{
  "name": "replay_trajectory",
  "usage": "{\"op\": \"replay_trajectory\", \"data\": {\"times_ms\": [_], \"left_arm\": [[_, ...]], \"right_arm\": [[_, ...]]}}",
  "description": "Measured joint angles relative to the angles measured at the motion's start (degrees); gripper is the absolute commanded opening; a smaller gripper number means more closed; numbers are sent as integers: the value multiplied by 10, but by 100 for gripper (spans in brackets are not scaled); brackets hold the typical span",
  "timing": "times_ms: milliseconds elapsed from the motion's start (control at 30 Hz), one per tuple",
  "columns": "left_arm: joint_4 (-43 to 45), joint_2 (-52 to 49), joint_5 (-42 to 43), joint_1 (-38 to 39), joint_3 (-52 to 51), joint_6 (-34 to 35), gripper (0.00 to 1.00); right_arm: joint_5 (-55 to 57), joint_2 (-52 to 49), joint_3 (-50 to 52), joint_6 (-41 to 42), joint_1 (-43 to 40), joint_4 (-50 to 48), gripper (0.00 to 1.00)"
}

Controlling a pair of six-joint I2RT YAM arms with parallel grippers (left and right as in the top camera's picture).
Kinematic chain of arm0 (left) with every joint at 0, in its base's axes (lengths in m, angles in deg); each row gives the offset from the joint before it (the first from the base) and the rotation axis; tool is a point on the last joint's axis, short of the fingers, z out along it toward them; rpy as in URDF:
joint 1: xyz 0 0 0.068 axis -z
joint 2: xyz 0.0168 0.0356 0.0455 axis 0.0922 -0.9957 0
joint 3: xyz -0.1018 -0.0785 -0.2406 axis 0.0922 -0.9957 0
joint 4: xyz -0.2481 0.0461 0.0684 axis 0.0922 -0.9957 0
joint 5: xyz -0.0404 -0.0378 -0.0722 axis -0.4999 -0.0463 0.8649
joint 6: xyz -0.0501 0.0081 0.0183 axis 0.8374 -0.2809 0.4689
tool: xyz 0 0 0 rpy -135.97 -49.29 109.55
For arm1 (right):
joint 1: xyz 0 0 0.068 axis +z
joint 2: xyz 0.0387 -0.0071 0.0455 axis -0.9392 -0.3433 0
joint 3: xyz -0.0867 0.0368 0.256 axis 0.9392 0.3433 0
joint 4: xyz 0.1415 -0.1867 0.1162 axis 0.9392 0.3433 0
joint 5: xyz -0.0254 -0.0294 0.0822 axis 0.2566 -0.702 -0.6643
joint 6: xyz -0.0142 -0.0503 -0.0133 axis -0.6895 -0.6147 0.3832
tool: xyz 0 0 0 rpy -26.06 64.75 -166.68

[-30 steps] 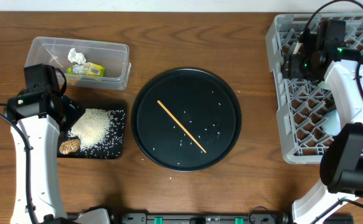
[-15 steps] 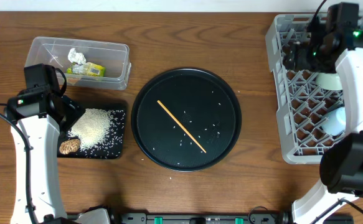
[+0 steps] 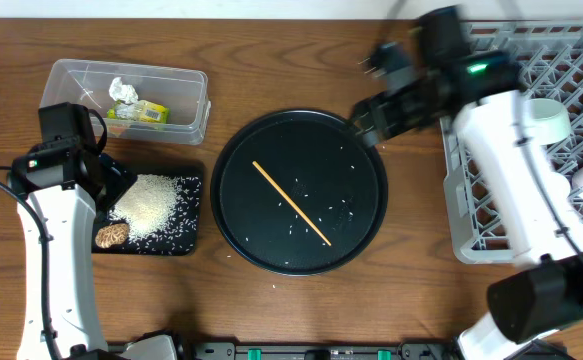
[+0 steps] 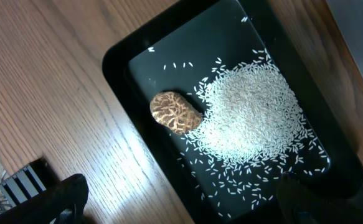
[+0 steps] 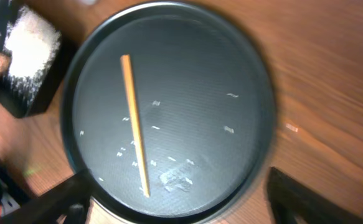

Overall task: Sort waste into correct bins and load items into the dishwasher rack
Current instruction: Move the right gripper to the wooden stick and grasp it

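Right wrist view: chopstick [image 5: 134, 124] lies on round tray [image 5: 243, 74], ahead of right gripper [image 5: 181, 199], long axis running away from it, offset twd one finger. Jaws apart, empty. Also apart: left gripper [image 4: 181, 208], over rice tray [image 4: 169, 43], farther off.

Left of the round tray [image 3: 233, 215], the left arm [image 3: 56, 235] has white shells, black joints, a small green light and a thin black cable. Right of the tray, the right arm [image 3: 516, 170] looks alike — white links, a blurred black wrist, a green light.
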Motion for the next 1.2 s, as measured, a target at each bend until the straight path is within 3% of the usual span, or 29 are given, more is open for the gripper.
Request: {"op": "replay_trajectory", "data": {"times_ms": [300,500,700,833,1000,1067,1200], "left_arm": [[0,0,0,0,0,0,98],[0,0,0,0,0,0,98],[0,0,0,0,0,0,98],[0,0,0,0,0,0,98],[0,0,0,0,0,0,98],[0,0,0,0,0,0,98],[0,0,0,0,0,0,98]], "right_arm": [[96,-24,138,28,176,-128,67],[130,-63,161,51,249,-155,66],[178,-125,161,71,286,-158,61],[190,-164,161,82,287,-158,52],[195,-183,162,89,287,-156,51],[196,-183,162,90,287,-156,44],[198,-183,162,93,287,-156,14]]}}
